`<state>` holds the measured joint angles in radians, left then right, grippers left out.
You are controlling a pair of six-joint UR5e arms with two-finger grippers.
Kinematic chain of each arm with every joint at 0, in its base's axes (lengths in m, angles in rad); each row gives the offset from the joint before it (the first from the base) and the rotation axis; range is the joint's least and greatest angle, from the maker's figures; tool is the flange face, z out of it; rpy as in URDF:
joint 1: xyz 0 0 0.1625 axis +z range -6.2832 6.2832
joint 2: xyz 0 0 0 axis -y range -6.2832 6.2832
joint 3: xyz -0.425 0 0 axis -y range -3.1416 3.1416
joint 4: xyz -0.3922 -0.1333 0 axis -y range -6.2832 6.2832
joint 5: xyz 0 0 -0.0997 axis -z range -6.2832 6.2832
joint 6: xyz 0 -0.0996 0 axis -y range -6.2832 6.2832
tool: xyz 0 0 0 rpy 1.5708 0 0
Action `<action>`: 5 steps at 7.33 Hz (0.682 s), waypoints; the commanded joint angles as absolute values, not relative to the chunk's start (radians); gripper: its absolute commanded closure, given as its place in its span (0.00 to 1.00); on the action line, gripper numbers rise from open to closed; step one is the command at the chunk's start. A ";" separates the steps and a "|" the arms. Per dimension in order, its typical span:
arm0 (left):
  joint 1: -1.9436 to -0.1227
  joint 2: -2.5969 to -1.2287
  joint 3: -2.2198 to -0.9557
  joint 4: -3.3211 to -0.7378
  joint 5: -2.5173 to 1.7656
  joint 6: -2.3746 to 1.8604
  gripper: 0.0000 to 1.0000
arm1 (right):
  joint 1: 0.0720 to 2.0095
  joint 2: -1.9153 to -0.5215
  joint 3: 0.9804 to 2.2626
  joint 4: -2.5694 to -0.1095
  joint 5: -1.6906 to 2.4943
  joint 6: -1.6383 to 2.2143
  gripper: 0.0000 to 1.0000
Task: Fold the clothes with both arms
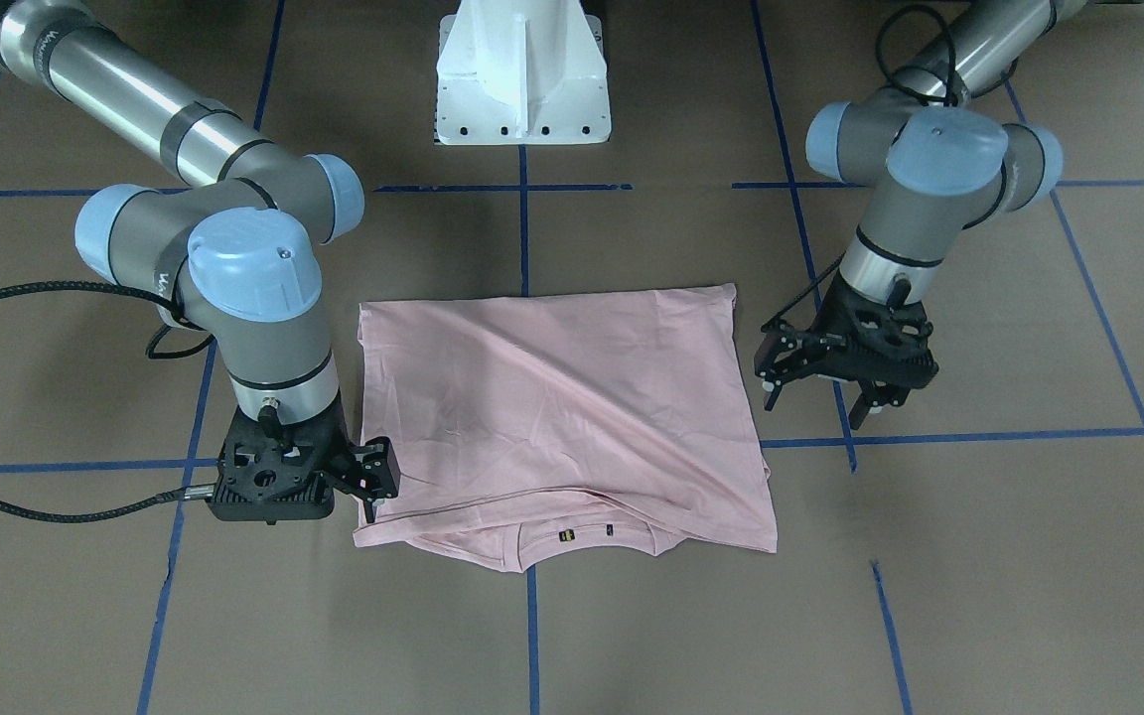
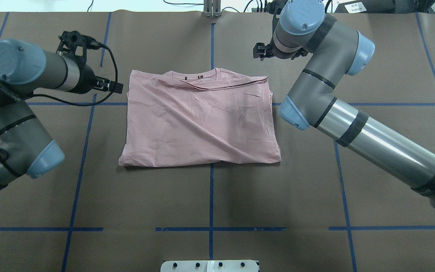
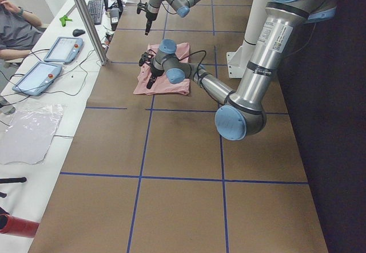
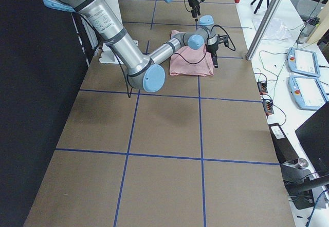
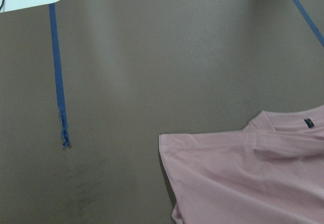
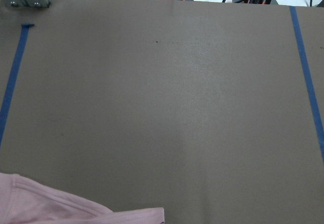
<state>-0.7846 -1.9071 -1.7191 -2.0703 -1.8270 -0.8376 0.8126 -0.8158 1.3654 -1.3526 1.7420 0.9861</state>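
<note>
The brown paper-covered table [image 2: 210,196] with its blue tape grid carried a pale pink T-shirt [image 2: 198,121], folded into a rough rectangle at its middle. The black left gripper [image 1: 820,397] hung just beside the shirt, fingers spread and empty; the black right gripper [image 1: 373,501] sat at the shirt's collar-side corner, and its fingers stood open too

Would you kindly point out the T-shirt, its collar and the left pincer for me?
T-shirt [image 2: 202,121], overhead exterior view, middle of the pink cloth.
collar [image 2: 210,74], overhead exterior view, ribbed band at the far edge.
left pincer [image 1: 815,410], exterior front-facing view, midway between its open fingertips.
</note>
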 commanded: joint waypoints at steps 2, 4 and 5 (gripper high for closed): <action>-0.585 -1.801 -1.830 -2.072 -1.745 -1.082 0.18 | 0.811 -0.827 1.391 -1.351 1.741 0.985 0.00; -0.482 -1.802 -1.827 -2.072 -1.681 -1.207 0.33 | 0.813 -0.828 1.391 -1.351 1.743 0.985 0.00; -0.479 -1.804 -1.821 -2.071 -1.681 -1.207 0.33 | 0.813 -0.827 1.391 -1.351 1.743 0.985 0.00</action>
<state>-0.5048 -1.8031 -1.8251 -2.0721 -1.6963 -1.1797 0.8128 -0.8276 1.3911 -1.3515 1.7421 0.9848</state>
